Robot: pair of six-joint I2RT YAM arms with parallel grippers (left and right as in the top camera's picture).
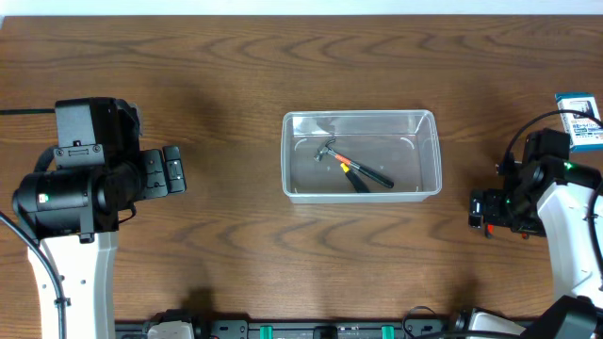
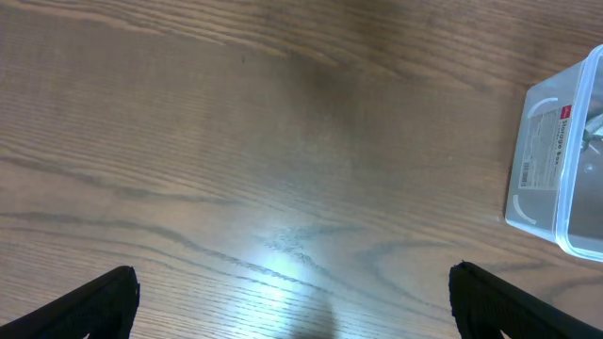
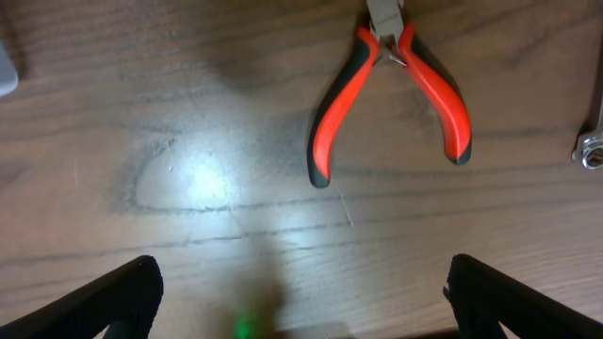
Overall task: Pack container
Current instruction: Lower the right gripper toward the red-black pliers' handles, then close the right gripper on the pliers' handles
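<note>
The clear plastic container [image 1: 286, 160] stands mid-table and holds a small hammer [image 1: 330, 151] and a black-and-orange tool [image 1: 363, 174]. Its labelled corner shows at the right edge of the left wrist view [image 2: 556, 160]. My left gripper [image 1: 174, 169] is open and empty over bare wood, left of the container; its fingers frame bare table [image 2: 297, 301]. My right gripper [image 1: 479, 211] is open and empty, right of the container. In the right wrist view red-and-black pliers [image 3: 391, 89] lie on the table ahead of the open fingers [image 3: 301, 301]. The pliers are mostly hidden in the overhead view.
A small blue-and-white box [image 1: 577, 121] lies at the far right edge. A metal tool end [image 3: 592, 146] shows at the right edge of the right wrist view. The wooden table [image 1: 236, 66] stretches around the container.
</note>
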